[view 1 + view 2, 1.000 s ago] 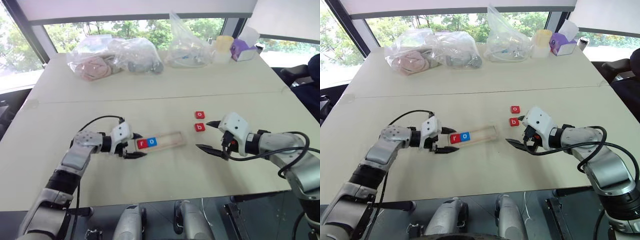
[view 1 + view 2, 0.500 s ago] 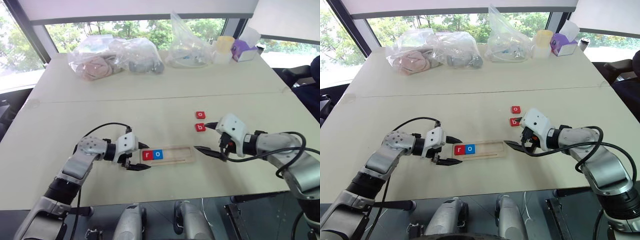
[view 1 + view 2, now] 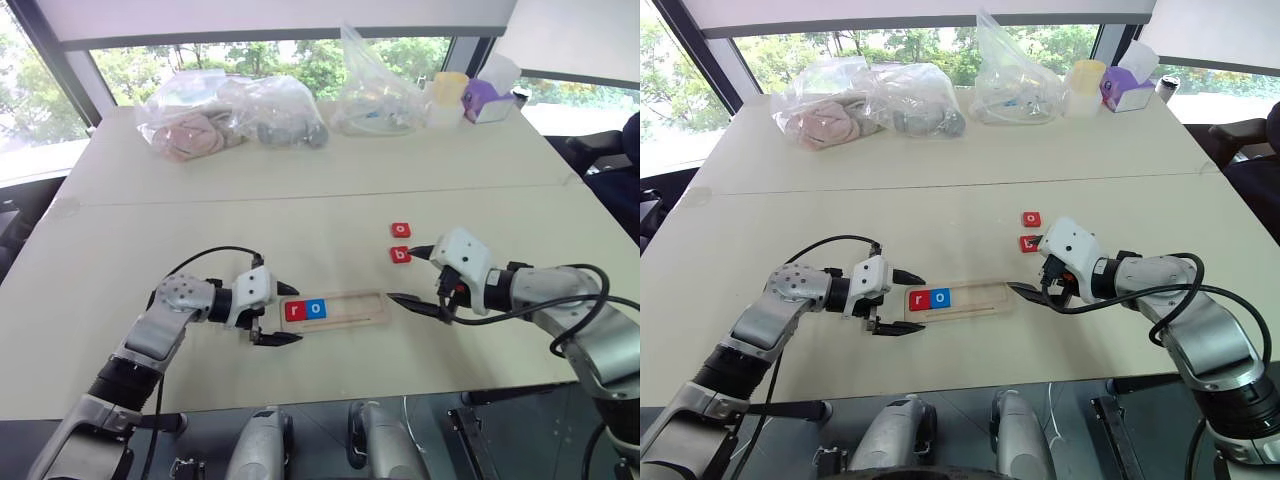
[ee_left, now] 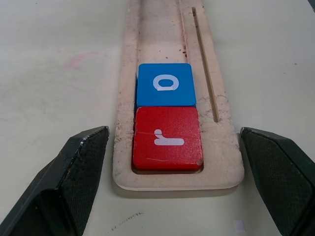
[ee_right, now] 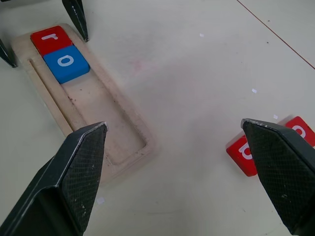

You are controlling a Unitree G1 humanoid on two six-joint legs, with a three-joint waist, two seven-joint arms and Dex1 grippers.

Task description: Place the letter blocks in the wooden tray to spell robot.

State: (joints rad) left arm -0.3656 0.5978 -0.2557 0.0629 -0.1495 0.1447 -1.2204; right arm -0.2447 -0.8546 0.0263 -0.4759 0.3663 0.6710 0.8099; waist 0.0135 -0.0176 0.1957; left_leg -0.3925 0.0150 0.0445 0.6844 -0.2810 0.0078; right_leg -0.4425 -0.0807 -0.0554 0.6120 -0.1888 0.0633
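Right now I see the long narrow light-wood tray lying near the front edge of the pale table, at about six o'clock in my head view. The red square block with a white r sits in its left end slot, and the blue square block with a white o touches it on the inner side. My left gripper has its fingers spread wide, one either side of that tray end (touching nothing that I can make out). My right gripper is also spread, empty, at the tray's other end. The red b block and the red o block lie at about two o'clock from the tray, close together.
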